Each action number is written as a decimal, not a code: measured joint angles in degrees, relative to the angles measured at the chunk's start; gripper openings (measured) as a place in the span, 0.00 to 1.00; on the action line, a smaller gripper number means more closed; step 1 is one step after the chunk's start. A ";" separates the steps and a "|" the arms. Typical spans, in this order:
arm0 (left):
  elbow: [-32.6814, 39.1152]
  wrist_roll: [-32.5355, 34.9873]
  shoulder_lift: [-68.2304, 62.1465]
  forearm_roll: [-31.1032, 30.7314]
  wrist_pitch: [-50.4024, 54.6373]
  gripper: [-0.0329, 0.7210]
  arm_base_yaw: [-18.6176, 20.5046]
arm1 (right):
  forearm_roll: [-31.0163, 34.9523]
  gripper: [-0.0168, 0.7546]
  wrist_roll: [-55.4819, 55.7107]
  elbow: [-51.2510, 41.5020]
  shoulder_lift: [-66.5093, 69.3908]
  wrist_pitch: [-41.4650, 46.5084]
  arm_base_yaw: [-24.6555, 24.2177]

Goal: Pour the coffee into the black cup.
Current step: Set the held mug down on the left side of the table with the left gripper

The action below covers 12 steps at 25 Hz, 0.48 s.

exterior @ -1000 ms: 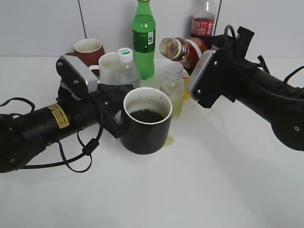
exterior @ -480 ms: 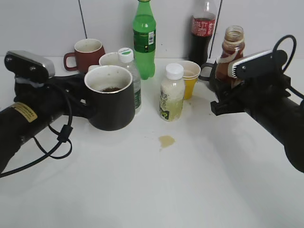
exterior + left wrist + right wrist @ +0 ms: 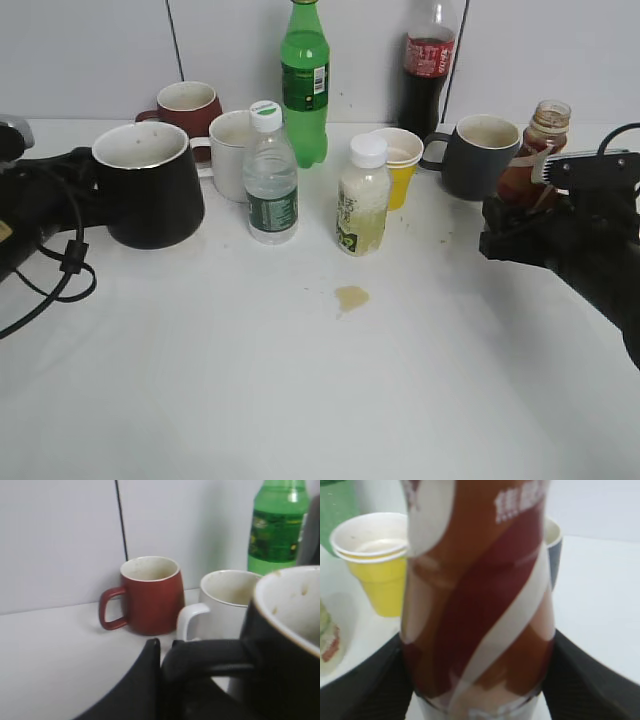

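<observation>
The black cup (image 3: 150,185) stands upright at the left of the table, white inside. My left gripper (image 3: 82,190) is shut on its handle (image 3: 210,655); in the left wrist view one dark finger (image 3: 147,675) lies against the handle and the cup (image 3: 287,645) fills the right side. The coffee bottle (image 3: 535,160), open-topped with brown liquid, stands upright at the far right. My right gripper (image 3: 520,215) is shut on its lower body. In the right wrist view the bottle (image 3: 480,590) fills the middle with dark fingers (image 3: 365,685) on both sides.
A brown spill (image 3: 350,297) marks the table's middle. Behind it stand a water bottle (image 3: 270,180), a small milky bottle (image 3: 362,200), yellow paper cups (image 3: 398,160), a dark grey mug (image 3: 480,155), a green bottle (image 3: 303,80), a cola bottle (image 3: 427,60), a maroon mug (image 3: 187,105) and a white mug (image 3: 230,140).
The right gripper turned the coffee bottle from tilted to upright and carried it right. The left gripper drew the black cup from the middle to the left.
</observation>
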State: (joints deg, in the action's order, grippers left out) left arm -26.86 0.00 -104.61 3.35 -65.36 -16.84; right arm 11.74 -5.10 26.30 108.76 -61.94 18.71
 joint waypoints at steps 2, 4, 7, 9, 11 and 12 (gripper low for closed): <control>0.00 0.00 -0.25 0.32 0.00 0.09 1.65 | -1.99 0.68 0.80 0.06 1.75 -0.87 -1.76; -0.15 0.00 -1.28 0.57 -0.40 0.09 2.84 | -2.68 0.68 1.18 0.06 4.14 -3.04 -3.26; -1.77 0.00 -4.67 0.70 -0.30 0.09 3.18 | -4.83 0.68 1.18 0.40 6.44 -4.79 -3.58; -3.59 0.00 -7.38 0.42 0.01 0.09 3.18 | -6.76 0.68 1.18 1.40 7.29 -5.15 -3.58; -5.43 0.00 -9.64 0.26 0.02 0.09 3.18 | -8.10 0.68 1.18 2.82 8.32 -5.53 -3.58; -6.44 0.00 -10.82 0.19 0.02 0.09 3.18 | -8.34 0.68 1.18 3.39 8.87 -5.65 -3.58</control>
State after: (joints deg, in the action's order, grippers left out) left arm -33.30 0.00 -115.43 3.54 -65.33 -13.66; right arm 3.39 -3.92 29.69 117.63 -67.59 15.14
